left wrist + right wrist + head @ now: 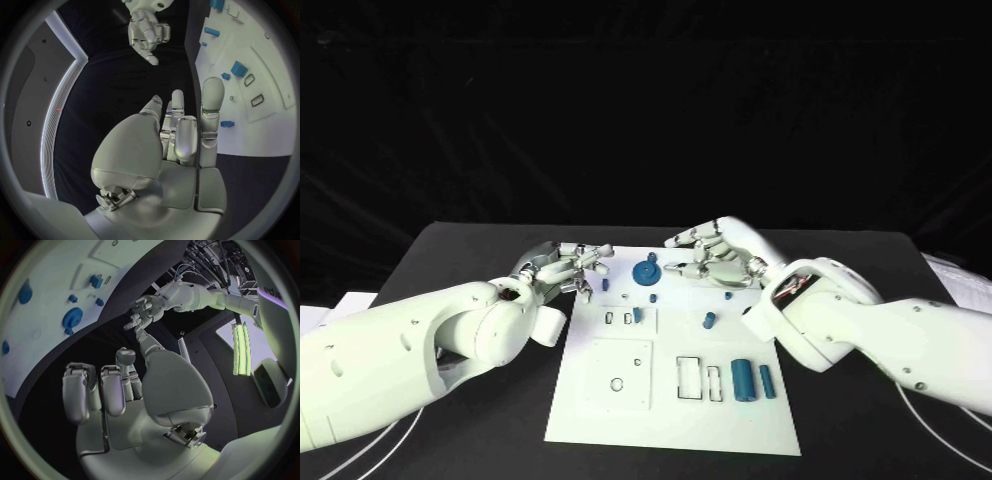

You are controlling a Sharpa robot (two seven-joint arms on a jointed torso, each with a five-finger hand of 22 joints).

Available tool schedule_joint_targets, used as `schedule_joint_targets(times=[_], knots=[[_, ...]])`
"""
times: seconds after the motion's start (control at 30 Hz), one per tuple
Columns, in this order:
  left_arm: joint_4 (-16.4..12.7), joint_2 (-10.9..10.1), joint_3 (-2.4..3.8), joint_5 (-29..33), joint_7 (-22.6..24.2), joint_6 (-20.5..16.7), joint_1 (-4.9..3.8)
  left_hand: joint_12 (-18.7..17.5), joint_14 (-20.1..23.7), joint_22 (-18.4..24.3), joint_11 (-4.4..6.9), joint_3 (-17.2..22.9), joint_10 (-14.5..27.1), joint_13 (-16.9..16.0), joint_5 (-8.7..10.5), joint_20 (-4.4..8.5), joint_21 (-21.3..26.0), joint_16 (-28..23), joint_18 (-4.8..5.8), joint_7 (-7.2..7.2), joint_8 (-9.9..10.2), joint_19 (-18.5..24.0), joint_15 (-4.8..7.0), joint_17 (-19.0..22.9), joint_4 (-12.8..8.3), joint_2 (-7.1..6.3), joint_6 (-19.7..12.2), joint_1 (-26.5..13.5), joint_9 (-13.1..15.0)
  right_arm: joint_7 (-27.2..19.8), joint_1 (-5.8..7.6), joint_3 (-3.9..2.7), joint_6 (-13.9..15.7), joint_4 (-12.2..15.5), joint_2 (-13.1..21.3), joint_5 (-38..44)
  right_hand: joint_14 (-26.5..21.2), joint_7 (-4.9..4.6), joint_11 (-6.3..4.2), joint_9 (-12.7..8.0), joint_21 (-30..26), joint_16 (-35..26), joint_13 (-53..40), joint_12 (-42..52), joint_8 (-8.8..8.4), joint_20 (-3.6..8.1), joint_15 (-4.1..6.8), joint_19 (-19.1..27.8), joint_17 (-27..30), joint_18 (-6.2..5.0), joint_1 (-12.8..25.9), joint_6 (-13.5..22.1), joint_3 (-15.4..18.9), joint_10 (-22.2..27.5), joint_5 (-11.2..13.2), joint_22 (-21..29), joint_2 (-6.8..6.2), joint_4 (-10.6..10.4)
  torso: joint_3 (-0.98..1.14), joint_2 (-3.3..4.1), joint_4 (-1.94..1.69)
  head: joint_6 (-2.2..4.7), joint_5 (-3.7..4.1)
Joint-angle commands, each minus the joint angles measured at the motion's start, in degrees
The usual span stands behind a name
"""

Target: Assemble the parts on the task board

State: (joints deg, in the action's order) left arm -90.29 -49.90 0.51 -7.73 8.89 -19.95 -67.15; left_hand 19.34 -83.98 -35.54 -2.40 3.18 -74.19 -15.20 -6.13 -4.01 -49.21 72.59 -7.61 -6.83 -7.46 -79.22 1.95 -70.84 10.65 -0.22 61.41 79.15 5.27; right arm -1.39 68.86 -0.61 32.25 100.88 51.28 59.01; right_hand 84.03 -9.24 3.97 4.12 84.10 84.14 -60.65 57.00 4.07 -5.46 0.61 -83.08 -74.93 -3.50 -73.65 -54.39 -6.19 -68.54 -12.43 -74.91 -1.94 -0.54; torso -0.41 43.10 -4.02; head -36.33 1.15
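From my head I see the task board [610,400] lying on the black table [459,250], and nearest to me on it two blue cylinders [753,381] lie side by side. A little farther lies a small blue peg [710,320], and at the far end the round blue gear [646,271] sits between my two hands. My left wrist camera shows the small blue block [238,67] on the board more clearly. Both my arms reach forward over the board's far end. My left hand [567,266] is at the far left corner, fingers apart and lightly bent, and it holds nothing. My right hand [715,255] is at the far right side, fingers loosely curled and apart, also holding nothing; it does not touch the board.
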Motion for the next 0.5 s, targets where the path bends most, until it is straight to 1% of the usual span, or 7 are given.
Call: schedule_joint_targets(times=[0.03,0.17,0.2,0.23,0.3,0.37,0.5], knots=[[0.73,0.83,0.09,-17.26,-18.25,6.31,-1.48,6.15,-3.09,-10.46,0.72,1.1,0.85,-5.96,0.13,0.63,-9.33,7.63,0.76,0.03,-1.04,-0.01,0.34,-8.08,1.86,-0.15,0.61,-1.9,0.59,-3.96,1.86,-0.03,-3.95,-0.01,2.69,-11.36,3.45,0.18,0.0,0.05,-0.11,-0.29,0.0,0.11,0.56,-0.33,-0.26,-0.02,-4.99,0.81,-1.03,-0.12,-0.28,0.1,-0.07,-2.97,0.51,0.45,0.31,-1.06,0.32,-0.47,-0.59],[2.02,2.01,0.08,-28.58,-29.54,12.28,-3.57,13.03,-4.46,-18.36,1.25,0.39,1.2,-12.0,0.8,0.77,-16.03,12.27,1.43,1.14,-2.97,-0.88,0.78,-13.26,4.13,-1.05,1.85,-4.45,1.82,-3.75,3.64,-0.02,-4.33,-1.06,5.73,-14.19,3.5,0.2,-0.03,0.07,-0.08,-0.23,-0.1,0.32,0.69,-0.32,-0.24,-0.05,-5.1,0.82,-1.22,-0.28,-0.34,-0.06,-0.19,-3.03,0.72,0.5,0.62,-1.67,0.63,-0.81,-1.05],[2.53,2.49,0.07,-30.96,-31.7,13.48,-4.16,18.02,-4.72,-20.82,1.97,0.39,2.5,-16.58,0.51,0.97,-18.35,13.2,1.58,1.93,-4.21,-0.74,1.48,-14.33,4.74,-1.15,1.52,-4.36,2.76,-3.64,3.87,-0.01,-4.47,-1.38,6.23,-14.54,3.51,0.2,-0.03,0.07,-0.08,-0.2,-0.09,0.31,0.69,-0.32,-0.24,-0.05,-5.15,0.82,-1.22,-0.29,-0.34,-0.06,-0.19,-3.04,0.72,0.5,0.66,-1.87,0.72,-0.9,-1.22],[3.06,3.0,0.06,-33.35,-33.69,14.58,-4.69,19.97,-4.77,-21.58,1.74,0.21,2.72,-18.73,0.83,1.11,-18.92,13.45,1.65,1.7,-5.04,-0.64,1.24,-14.65,5.18,-1.1,2.2,-4.84,3.27,-3.45,4.04,0.01,-4.58,-1.69,6.68,-14.8,3.51,0.2,-0.02,0.08,-0.08,-0.22,-0.01,0.26,0.73,-0.31,-0.23,-0.05,-5.12,0.82,-1.16,-0.34,-0.27,-0.04,-0.2,-3.04,0.69,0.47,0.68,-1.98,0.77,-0.98,-1.29],[4.09,3.99,0.04,-37.62,-36.64,16.78,-5.46,24.34,-4.85,-22.71,1.91,0.17,2.95,-23.29,0.96,1.15,-19.87,13.78,1.73,1.82,-6.46,-0.27,1.28,-15.08,5.4,-1.16,2.16,-4.76,4.4,-3.14,4.26,0.06,-4.74,-2.13,7.36,-15.09,3.51,0.21,-0.02,0.08,-0.1,-0.27,0.17,0.15,0.8,-0.3,-0.23,-0.03,-5.05,0.81,-0.95,-0.41,-0.03,0.01,-0.3,-3.0,0.59,0.34,0.79,-2.19,0.73,-1.23,-1.33],[5.27,5.17,0.03,-41.65,-39.22,19.03,-6.13,29.81,-5.36,-26.82,2.22,-0.06,2.12,-28.96,1.12,1.27,-22.89,15.32,2.37,2.18,-8.21,-1.3,1.54,-16.82,5.6,-1.14,1.95,-5.08,5.86,-2.89,4.41,0.09,-5.0,-2.53,7.87,-15.25,3.52,0.22,-0.02,0.08,-0.11,-0.27,0.22,0.16,0.84,-0.3,-0.23,-0.02,-5.05,0.81,-0.81,-0.44,0.13,-0.01,-0.37,-2.98,0.54,0.25,0.92,-2.35,0.77,-1.43,-1.44],[7.62,7.82,-0.05,-45.79,-42.86,23.22,-7.02,35.0,-6.02,-34.3,2.5,-1.85,1.32,-34.4,1.32,1.5,-28.16,17.4,3.67,2.47,-10.66,-3.98,1.79,-19.14,5.68,-1.17,1.2,-7.53,8.06,-2.53,4.56,0.17,-5.41,-3.34,8.2,-15.25,3.53,0.24,-0.03,0.08,-0.1,-0.28,0.29,0.13,0.87,-0.29,-0.22,-0.02,-5.03,0.81,-0.71,-0.48,0.25,-0.01,-0.4,-3.0,0.52,0.18,1.0,-2.51,0.92,-1.56,-1.69]])
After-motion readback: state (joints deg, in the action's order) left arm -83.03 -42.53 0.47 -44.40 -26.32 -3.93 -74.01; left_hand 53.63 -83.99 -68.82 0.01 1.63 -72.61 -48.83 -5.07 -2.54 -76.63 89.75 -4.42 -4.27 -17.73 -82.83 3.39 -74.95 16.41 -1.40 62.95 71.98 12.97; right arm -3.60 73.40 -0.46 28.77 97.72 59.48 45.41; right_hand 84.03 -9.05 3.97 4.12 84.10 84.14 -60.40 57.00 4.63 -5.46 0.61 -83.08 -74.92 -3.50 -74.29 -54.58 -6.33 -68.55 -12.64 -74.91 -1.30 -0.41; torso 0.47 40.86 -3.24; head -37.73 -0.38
